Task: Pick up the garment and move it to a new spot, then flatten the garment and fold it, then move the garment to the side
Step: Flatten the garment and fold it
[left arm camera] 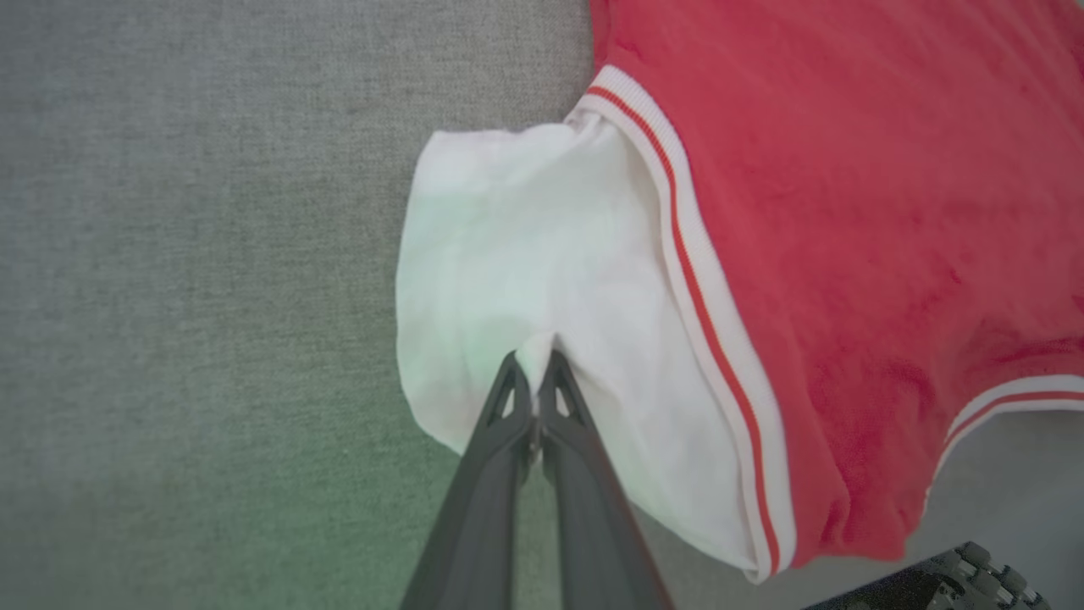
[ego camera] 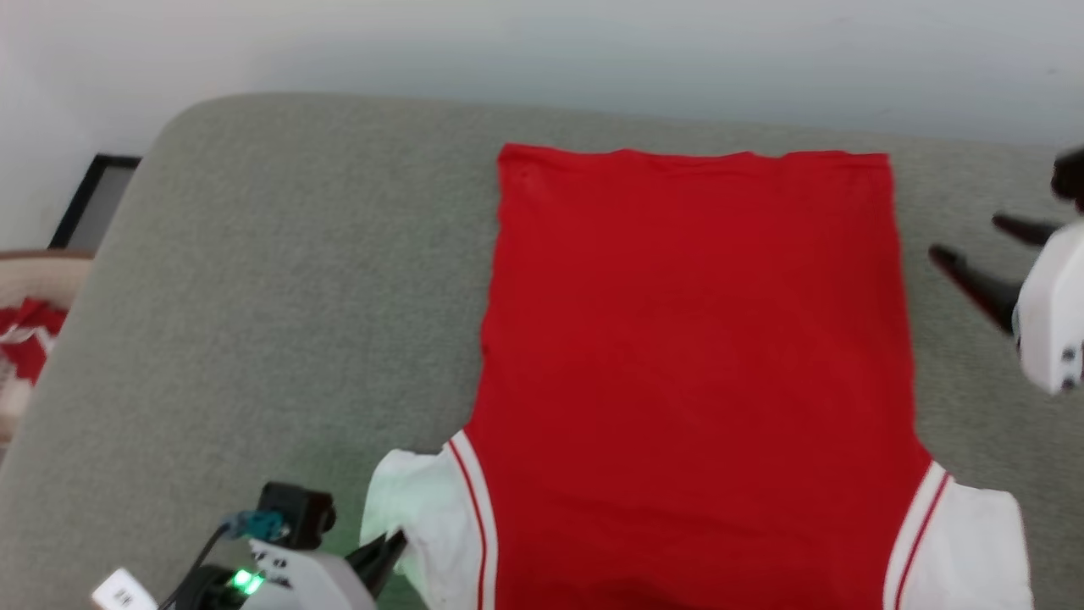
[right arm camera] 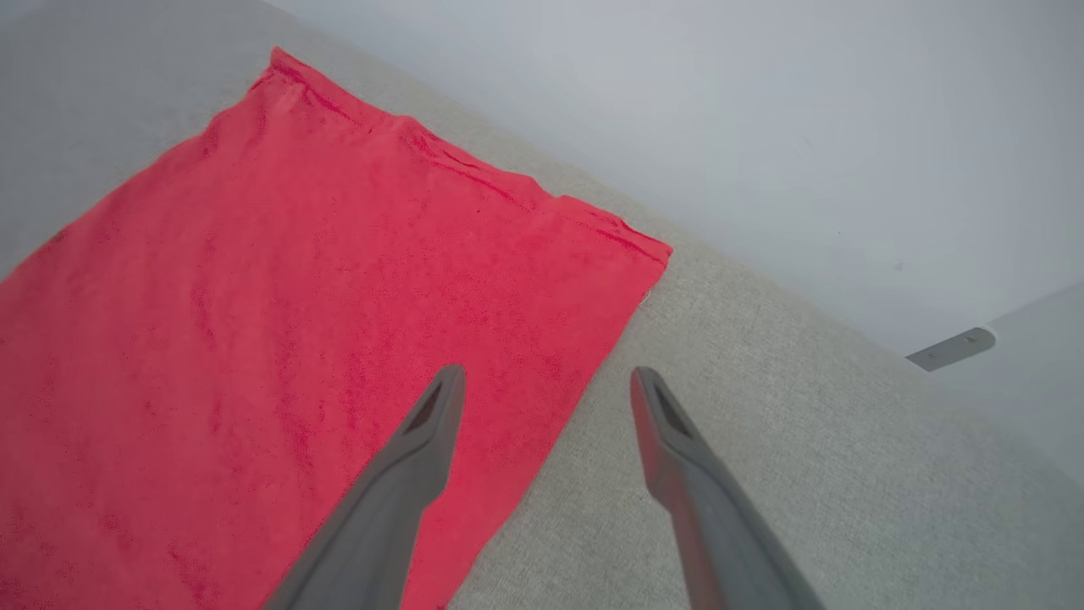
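Red shirt (ego camera: 694,356) lying flat, plain red side up, on a grey fabric-covered surface (ego camera: 254,339), hem toward the pale wall (ego camera: 593,51). The collar end is cut off by the lower edge of the head view, so the neckline cannot be made out there. Left hand (ego camera: 394,542), low in the head view with its body partly out of frame: in the left wrist view, its fingers (left arm camera: 508,398) are pressed together on a small pinch of the white left sleeve (left arm camera: 525,271), beside the red-and-white striped trim (left arm camera: 703,288). Right hand (ego camera: 965,237), blurred and cropped by the right edge: fingers spread wide, holding nothing. In the right wrist view it (right arm camera: 549,377) hangs over the shirt's (right arm camera: 296,322) side edge, near the hem corner. White right sleeve (ego camera: 974,542) lies flat. At far left, a red-and-white item (ego camera: 25,339), too blurred to identify.
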